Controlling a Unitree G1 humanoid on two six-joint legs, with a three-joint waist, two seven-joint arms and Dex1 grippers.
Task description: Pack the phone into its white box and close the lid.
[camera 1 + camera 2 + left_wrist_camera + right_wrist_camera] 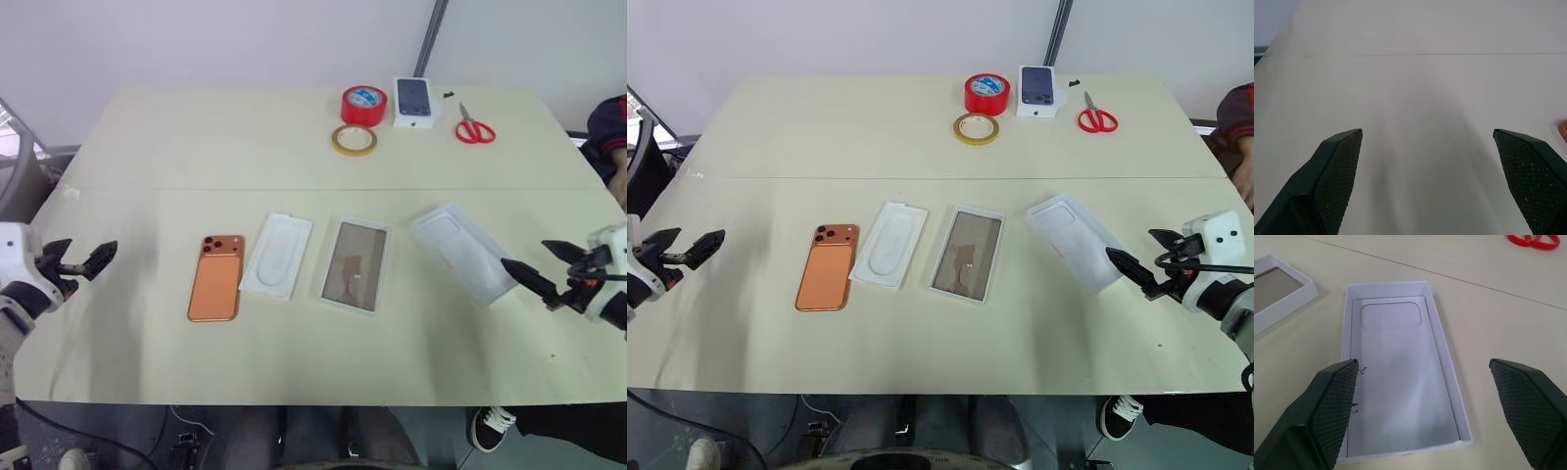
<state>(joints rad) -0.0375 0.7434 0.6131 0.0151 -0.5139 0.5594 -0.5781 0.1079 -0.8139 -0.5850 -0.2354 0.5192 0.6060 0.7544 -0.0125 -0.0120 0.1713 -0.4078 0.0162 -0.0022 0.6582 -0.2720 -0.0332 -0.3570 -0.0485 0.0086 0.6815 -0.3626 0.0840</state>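
At left wrist view's edge, phone (1564, 131) cut off.

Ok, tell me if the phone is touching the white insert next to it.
Touching. The left eye view shows the phone's right edge against the lower-left corner of the white insert.

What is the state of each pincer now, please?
Left pincer: open, holding nothing, over the bare table.
Right pincer: open, holding nothing, pointing toward the lid.
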